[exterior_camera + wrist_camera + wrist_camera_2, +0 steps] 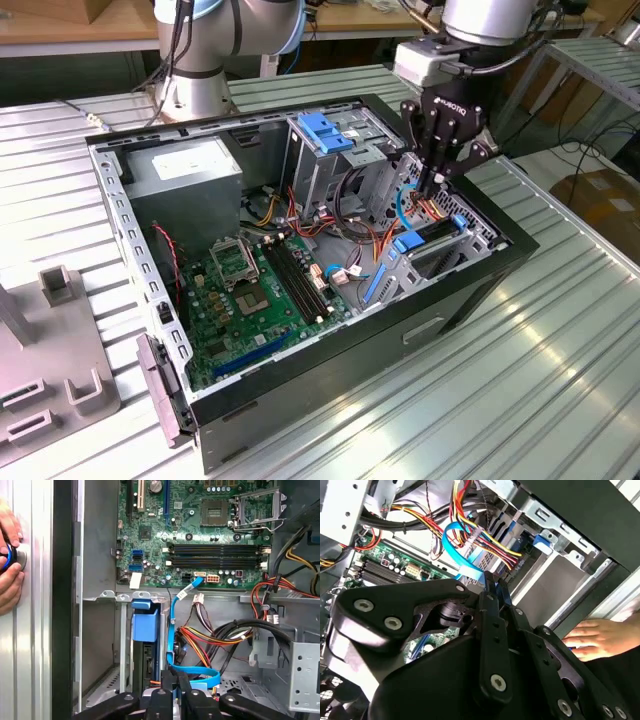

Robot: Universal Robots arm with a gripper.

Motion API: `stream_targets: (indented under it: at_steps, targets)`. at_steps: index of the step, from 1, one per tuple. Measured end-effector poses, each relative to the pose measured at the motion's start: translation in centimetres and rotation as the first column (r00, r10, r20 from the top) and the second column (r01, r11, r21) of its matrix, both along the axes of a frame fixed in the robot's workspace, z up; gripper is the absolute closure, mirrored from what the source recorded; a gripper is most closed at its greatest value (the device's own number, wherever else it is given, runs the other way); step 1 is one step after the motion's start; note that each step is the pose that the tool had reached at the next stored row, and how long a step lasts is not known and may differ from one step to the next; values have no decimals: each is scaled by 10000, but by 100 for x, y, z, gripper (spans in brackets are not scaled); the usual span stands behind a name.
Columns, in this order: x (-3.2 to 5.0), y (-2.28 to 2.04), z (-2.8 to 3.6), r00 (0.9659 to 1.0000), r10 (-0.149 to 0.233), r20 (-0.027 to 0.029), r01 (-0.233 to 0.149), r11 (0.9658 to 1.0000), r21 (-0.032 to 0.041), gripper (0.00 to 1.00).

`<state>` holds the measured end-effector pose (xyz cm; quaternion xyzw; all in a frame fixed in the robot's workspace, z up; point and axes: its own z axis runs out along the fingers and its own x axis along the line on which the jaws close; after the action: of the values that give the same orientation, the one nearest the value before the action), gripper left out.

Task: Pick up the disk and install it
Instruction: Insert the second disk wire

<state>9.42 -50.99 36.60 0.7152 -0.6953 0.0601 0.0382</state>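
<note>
Disk [145,645] sits half-hidden in its bay beside the clenched pincer [176,677].

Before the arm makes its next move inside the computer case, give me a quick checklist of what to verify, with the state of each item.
1. Disk in its bay: it stands on edge in its blue frame, in the slot by the case wall. Fully seated: cannot tell.
2. Gripper position: about level with the case's open top, close beside the disk. Ok.
3. Cables clear of the gripper: the blue flat cable loops right at the gripper. Not ok.
4. Person's hand: it rests on the table, outside the case wall. Ok.
5. Case access: side panel off, interior open from above. Ok.
</note>
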Motion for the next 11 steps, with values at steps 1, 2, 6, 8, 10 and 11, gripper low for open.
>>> stream_targets:
  at_steps: [1, 2, 6, 8, 10, 11]
  targets:
    - [-51, -133, -40, 10000, 1, 53, -2, 9997, 231, 84]
    - [-51, -133, -40, 10000, 1, 54, -2, 9997, 230, 84]
    - [-52, -133, -41, 10000, 0, 53, -1, 9997, 231, 84]
    - [-52, -133, -41, 10000, 0, 54, -1, 9997, 232, 84]
    - [-52, -133, -41, 10000, 0, 54, -1, 9997, 232, 84]
    - [-52, -136, -43, 10000, 0, 74, -1, 9997, 241, 84]
